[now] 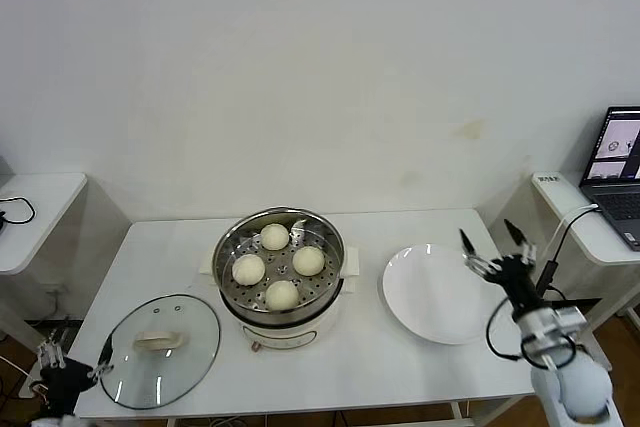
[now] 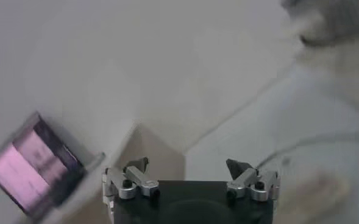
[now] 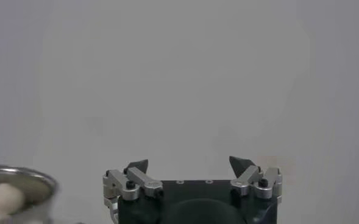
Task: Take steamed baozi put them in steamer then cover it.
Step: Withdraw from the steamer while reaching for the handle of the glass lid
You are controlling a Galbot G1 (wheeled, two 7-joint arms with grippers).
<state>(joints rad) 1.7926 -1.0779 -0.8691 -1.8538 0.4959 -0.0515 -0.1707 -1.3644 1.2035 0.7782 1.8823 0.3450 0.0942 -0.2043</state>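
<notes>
The steamer (image 1: 281, 317) stands at the middle of the white table with several cream-white baozi (image 1: 275, 237) on its perforated tray. Its rim and one bun show at the edge of the right wrist view (image 3: 8, 185). The glass cover (image 1: 160, 350) with its cream bar handle lies flat on the table to the steamer's left. My right gripper (image 1: 492, 239) is open and empty, raised above the right rim of the white plate (image 1: 435, 293). My left gripper (image 1: 70, 365) is open and empty, low at the table's front left corner beside the cover.
A side table (image 1: 25, 209) with a cable stands at the far left. Another side table at the right holds an open laptop (image 1: 615, 162). The white wall is behind the table.
</notes>
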